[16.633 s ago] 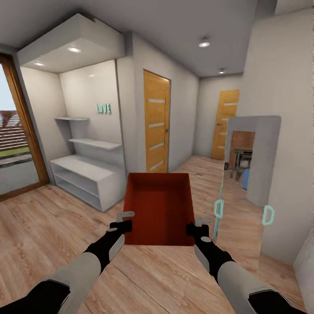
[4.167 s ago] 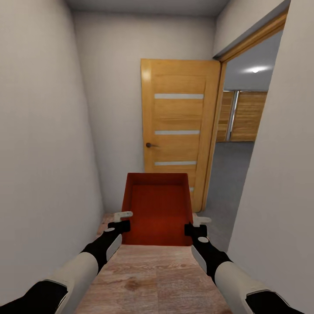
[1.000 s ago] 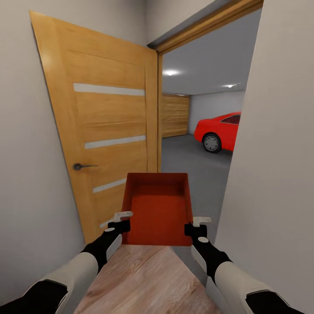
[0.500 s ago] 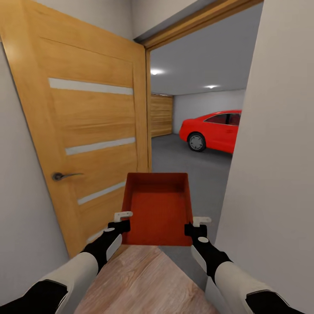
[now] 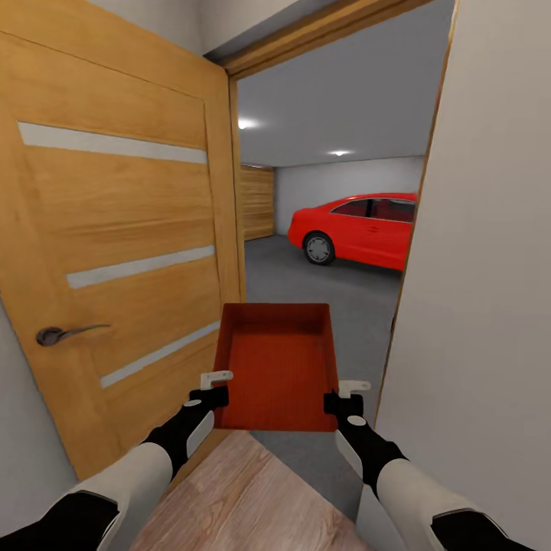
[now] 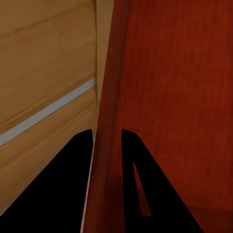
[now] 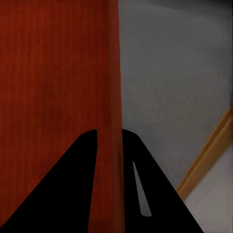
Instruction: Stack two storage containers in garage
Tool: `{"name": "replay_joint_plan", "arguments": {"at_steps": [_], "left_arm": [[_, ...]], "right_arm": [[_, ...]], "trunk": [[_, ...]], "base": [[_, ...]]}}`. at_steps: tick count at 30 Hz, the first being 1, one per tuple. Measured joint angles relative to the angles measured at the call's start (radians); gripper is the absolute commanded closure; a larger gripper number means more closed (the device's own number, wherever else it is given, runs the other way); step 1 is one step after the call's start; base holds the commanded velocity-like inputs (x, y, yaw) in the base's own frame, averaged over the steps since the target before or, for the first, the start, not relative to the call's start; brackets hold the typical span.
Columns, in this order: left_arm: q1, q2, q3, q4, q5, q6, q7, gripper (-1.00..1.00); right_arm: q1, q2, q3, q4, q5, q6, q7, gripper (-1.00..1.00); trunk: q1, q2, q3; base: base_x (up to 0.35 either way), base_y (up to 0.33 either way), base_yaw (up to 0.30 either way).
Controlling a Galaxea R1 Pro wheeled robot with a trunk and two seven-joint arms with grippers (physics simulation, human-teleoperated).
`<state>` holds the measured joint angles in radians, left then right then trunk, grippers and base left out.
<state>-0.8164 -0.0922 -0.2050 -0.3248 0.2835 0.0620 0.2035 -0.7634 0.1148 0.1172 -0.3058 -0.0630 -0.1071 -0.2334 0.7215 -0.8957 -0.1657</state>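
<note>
Since half a second earlier the head camera had swung further toward the doorway, so the open light wooden door with pale horizontal strips (image 5: 115, 252) filled more of the left side and the glossy red car (image 5: 360, 229) showed more of its length in the garage (image 5: 337, 168) beyond. The red-orange rectangular open-topped storage container (image 5: 277, 366) sat unchanged between the two arms, held level in front of the robot, over the threshold where the light wood planks (image 5: 245, 497) met the dark grey concrete floor (image 5: 337, 291).

The left gripper (image 5: 213, 388) was clamped on the container's left wall; in the left wrist view its two dark fingers (image 6: 63, 189) straddled that wall, one outside, one inside. The right gripper (image 5: 343, 396) likewise pinched the right wall, with its fingers (image 7: 73, 184) either side of the rim and grey floor beyond.
</note>
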Motion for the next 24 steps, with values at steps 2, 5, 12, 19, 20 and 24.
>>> {"name": "replay_joint_plan", "arguments": {"at_steps": [2,5,12,19,20,24], "left_arm": [[0.0,0.0,0.0,0.0,0.0,0.0,0.0,1.0],[0.0,0.0,0.0,-0.001,-0.001,0.001,0.0,1.0],[0.0,0.0,0.001,0.0,-0.001,0.002,0.0,1.0],[0.0,0.003,0.001,0.0,-0.002,0.003,-0.004,1.0],[0.0,0.003,0.002,0.0,-0.002,0.004,-0.004,1.0],[0.0,0.002,0.001,0.0,-0.002,0.004,-0.003,1.0]], "right_arm": [[0.0,0.0,0.0,0.0,0.0,0.0,0.0,1.0],[0.0,0.0,0.0,0.0,0.0,0.0,0.0,1.0],[0.0,0.0,0.0,0.0,0.0,0.001,0.001,1.0],[0.0,0.002,0.006,0.0,-0.003,0.002,-0.005,1.0],[0.0,0.002,0.007,0.0,-0.004,0.003,-0.006,1.0],[0.0,0.002,0.004,0.0,-0.002,0.003,-0.004,1.0]], "trunk": [[0.0,0.0,0.0],[0.0,0.0,0.0],[0.0,0.0,0.0],[0.0,0.0,0.0],[0.0,0.0,0.0],[0.0,0.0,0.0]], "base": [[0.229,0.187,-0.13],[0.229,0.187,-0.05],[0.216,0.18,-0.005],[0.232,0.22,-0.076],[0.237,0.227,-0.247],[0.239,0.228,-0.27]]}}
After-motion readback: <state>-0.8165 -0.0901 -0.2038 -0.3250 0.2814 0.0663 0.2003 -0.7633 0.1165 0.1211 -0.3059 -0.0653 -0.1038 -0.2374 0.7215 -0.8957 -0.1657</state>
